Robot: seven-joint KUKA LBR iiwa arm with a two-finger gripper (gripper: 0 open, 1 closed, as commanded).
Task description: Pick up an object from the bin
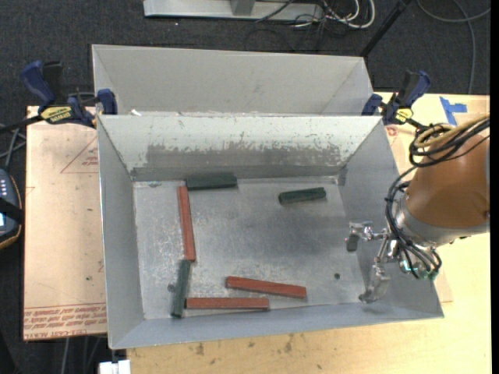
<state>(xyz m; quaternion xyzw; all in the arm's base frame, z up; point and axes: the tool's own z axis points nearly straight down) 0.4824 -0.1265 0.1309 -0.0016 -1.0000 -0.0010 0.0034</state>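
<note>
Gripper: fingers spread apart, nothing between them, low by the right wall of the bin | nearest to gripper: slanted red bar to its left, well apart; short dark green bar up-left of it | other bars: farther left of gripper

Bin, contents placed from the end effector, which is at the right wall.
- Near bar: left, on the floor.
- Front bar: further left, along the front wall.
- Short bar: behind, left.
- Far left, back to front: back bar, long bar, corner bar.
</note>
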